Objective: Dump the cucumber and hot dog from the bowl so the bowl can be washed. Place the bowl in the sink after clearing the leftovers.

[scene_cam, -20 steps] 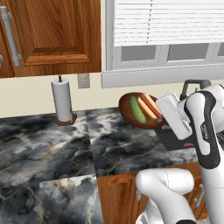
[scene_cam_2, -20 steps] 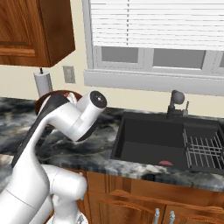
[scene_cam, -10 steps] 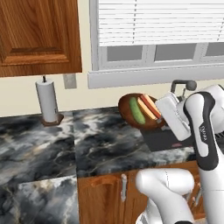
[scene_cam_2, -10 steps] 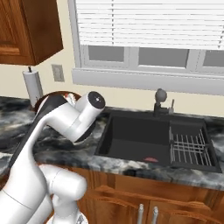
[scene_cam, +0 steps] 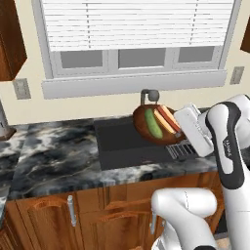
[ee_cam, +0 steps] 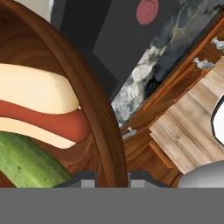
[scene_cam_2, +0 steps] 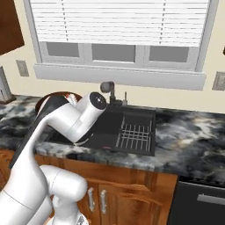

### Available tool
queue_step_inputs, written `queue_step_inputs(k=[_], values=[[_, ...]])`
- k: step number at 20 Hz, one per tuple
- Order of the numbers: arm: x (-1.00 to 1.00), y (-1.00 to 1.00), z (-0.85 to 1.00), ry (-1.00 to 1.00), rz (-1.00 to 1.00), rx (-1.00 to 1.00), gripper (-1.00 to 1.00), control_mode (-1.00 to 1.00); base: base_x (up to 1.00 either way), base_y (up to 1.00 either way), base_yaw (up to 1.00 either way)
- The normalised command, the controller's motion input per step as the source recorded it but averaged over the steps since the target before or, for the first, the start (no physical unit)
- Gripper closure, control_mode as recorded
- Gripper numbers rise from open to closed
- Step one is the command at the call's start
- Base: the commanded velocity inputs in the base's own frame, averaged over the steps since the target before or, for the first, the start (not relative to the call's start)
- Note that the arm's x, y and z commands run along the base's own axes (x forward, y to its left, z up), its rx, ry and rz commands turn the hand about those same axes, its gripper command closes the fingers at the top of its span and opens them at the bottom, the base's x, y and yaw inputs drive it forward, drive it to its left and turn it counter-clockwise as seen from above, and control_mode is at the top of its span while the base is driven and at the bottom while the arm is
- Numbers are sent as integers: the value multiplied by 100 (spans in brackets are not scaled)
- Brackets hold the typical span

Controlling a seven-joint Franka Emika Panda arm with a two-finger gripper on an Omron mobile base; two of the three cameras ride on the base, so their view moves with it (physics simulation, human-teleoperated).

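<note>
Gripping the bowl (scene_cam: pixel 146 124) by its rim, the end effector (scene_cam: pixel 181 131) holds it tilted above the sink (scene_cam: pixel 122 141) — cucumber (scene_cam: pixel 153 123) and hot dog (scene_cam: pixel 165 119) lie side by side inside, just beyond the fingertips.

No readable text, label, brand or number anywhere.

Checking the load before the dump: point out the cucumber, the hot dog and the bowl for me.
cucumber (scene_cam: pixel 153 123), left base view, middle of its green body.
hot dog (scene_cam: pixel 165 119), left base view, on the red sausage.
bowl (ee_cam: pixel 97 114), hand view, on its brown rim.
</note>
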Motion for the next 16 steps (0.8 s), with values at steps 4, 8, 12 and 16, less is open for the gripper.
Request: queue_step_inputs(k=[4, 8, 12, 16], values=[[0, 0, 0, 0, 0, 0, 100, 100, -4, -63, 0], [0, 0, 0, 0, 0, 0, 100, 100, 24, -29, 0], [0, 0, 0, 0, 0, 0, 100, 100, 33, -18, 0], [0, 0, 0, 0, 0, 0, 100, 100, 45, -16, 0]])
